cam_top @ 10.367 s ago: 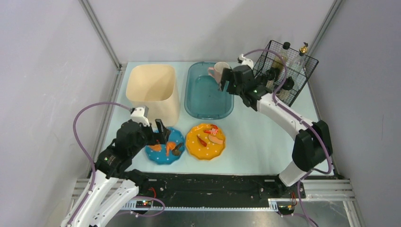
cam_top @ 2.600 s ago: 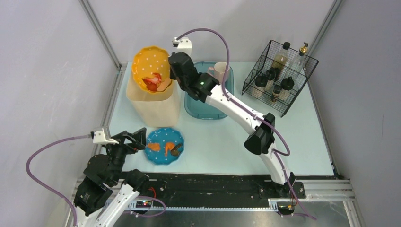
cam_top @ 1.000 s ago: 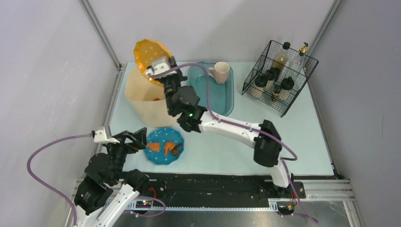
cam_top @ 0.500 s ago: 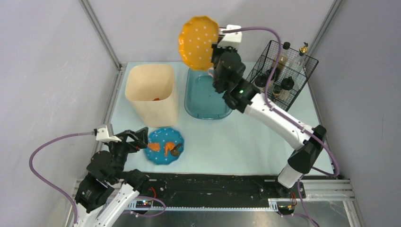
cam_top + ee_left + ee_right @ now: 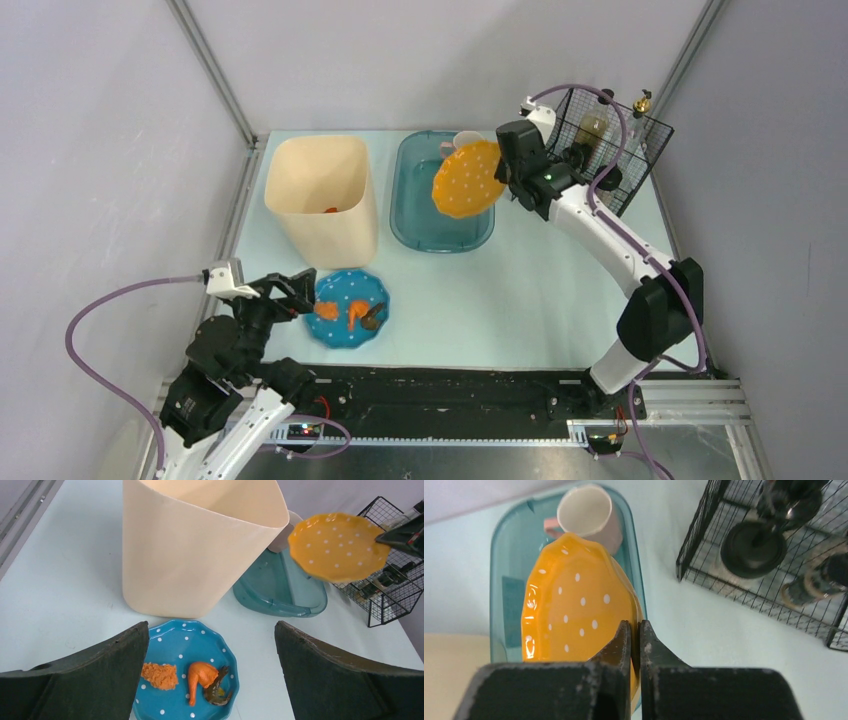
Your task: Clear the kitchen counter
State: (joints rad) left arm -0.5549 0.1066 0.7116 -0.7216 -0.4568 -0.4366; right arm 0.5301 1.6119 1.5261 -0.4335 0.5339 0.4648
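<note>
Claw [image 5: 634, 626] pinch on plate [image 5: 569, 615], plainest wrist-side

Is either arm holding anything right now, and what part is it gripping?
The right gripper is shut on the orange polka-dot plate, pinching its rim, above the teal basin. The left gripper is open, holding nothing, near the blue plate.

Bare counter [image 5: 540, 300] runs from the near edge's middle to its right corner. Along the far edge stand the bin [image 5: 325, 215] at the left corner, the basin [image 5: 440, 246] midway and the rack [image 5: 640, 140] at the right corner. The orange plate [image 5: 466, 180] is over the basin, and the right arm [image 5: 610, 240] is above the bare basin-rack gap. The blue plate [image 5: 350, 285] lies by the near left corner.
</note>
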